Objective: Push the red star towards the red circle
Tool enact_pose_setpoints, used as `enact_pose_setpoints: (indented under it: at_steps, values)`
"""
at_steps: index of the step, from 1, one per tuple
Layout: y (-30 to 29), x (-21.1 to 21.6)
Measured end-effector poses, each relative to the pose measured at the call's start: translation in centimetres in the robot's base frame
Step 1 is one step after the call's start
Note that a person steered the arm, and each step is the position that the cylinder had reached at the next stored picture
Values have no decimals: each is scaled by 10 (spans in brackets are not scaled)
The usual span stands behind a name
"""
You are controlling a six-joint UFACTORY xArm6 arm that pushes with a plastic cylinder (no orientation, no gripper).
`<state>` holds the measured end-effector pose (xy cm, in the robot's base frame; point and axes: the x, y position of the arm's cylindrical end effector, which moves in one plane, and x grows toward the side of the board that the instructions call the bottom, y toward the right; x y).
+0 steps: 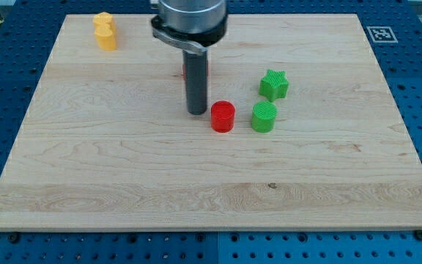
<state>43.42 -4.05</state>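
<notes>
Nearest on the wooden worktop (123,191) is a broad bare stretch; no block lies on it. Farther in, right of centre, sit the red circle (223,116) and, just to its right, a green circle (264,116), close together but apart. My tip (196,111) is down just left of the red circle, near it, though whether it touches I cannot tell. A green star (273,84) stands a little farther back and to the right. Behind the rod, a sliver of red (185,71) shows on either side of it; that is probably the red star, mostly hidden, so its shape cannot be confirmed. At the far left is a yellow block (105,31), its shape unclear. The arm has no hand, only the rod, so there is no grip to report.

Judged from this, the star already lies near the circle, just beyond it and slightly left. What seems left is a short push toward the near right to close the gap, for which my tip would first need to get behind the star.
</notes>
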Motion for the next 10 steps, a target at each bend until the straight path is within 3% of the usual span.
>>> enact_pose_setpoints:
  at_steps: [2,5,6,7,10]
  values:
    - [-56,-51]
    - [-40,-131]
    - [-5,-143]
    - [23,-142]
    - [21,-78]
